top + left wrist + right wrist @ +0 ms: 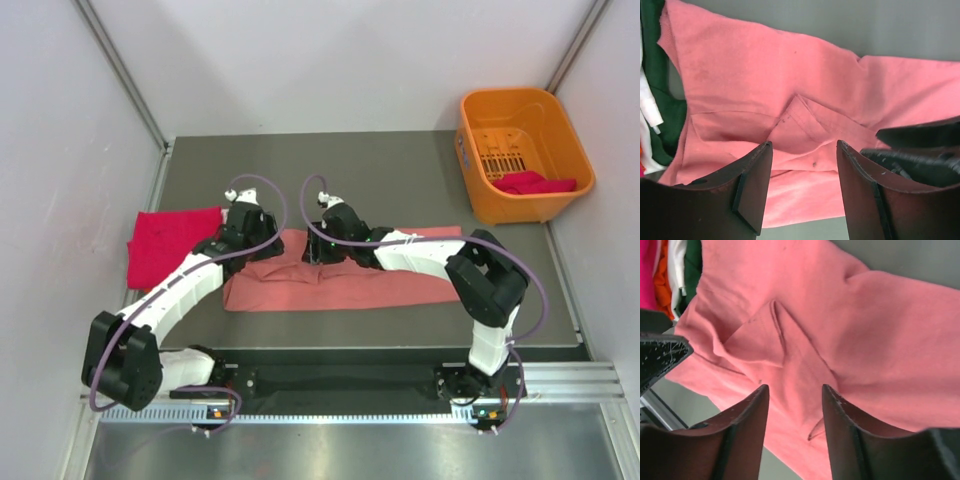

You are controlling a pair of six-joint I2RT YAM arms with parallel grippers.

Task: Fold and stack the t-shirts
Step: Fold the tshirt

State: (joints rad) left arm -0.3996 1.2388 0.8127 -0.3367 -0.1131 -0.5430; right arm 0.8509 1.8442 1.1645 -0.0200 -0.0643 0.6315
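Cloth here, light and floppy: salmon-pink shirt (350, 285) lies mid-frame in the top view, a long strip. Left gripper (804, 185) and right gripper (795, 420) hover close together, pinching nothing (I'd grab end corners).

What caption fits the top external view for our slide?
Left arm and right arm reach over a salmon-pink t-shirt; magenta-red shirt at left, orange basket far right.
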